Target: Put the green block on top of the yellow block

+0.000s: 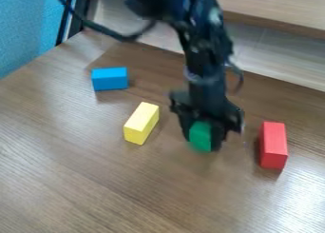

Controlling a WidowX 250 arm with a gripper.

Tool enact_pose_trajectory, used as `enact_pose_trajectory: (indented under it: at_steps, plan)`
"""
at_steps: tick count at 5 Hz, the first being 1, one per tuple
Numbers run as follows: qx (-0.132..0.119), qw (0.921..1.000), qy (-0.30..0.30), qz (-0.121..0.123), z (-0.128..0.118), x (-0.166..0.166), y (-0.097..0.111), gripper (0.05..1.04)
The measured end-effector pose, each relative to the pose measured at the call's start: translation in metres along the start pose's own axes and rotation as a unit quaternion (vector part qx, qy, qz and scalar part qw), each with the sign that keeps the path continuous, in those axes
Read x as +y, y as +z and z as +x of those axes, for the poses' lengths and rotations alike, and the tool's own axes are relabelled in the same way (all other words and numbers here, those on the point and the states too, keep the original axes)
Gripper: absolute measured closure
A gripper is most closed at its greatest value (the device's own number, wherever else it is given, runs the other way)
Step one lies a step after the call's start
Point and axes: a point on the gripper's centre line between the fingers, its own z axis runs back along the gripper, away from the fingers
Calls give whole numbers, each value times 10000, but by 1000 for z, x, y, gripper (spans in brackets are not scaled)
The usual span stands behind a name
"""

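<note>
The black gripper (pixel 205 136) hangs down at the centre right of the camera view, low over the table. Between its two fingers is the green block (pixel 200 136), its front face showing and its sides partly covered by the fingers. Left of the gripper, a short gap apart, the yellow block (pixel 141 123) lies on the table with its long side slanting up to the right. Nothing rests on top of it. Whether the green block touches the tabletop is hard to tell.
A blue block (pixel 109 79) lies at the upper left, behind the yellow one. To the right of the gripper is a red block (pixel 273 145). The wooden table (pixel 114 179) ends at a back edge near a pale ledge, and a blue wall stands at the upper left.
</note>
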Motion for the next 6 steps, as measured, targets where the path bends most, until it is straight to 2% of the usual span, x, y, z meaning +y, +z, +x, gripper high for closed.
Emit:
enact_pose_trajectory:
  at_steps: [1,2,3,4,6]
  plan:
    - [-129,9996,263,-36,-9,33,28,485]
    - [-160,9998,17,90,-11,47,43,485]
    - [-41,9994,60,351,-13,76,47,485]
    - [22,9987,18,503,-16,88,49,485]
    - [292,9981,55,531,-20,98,33,485]
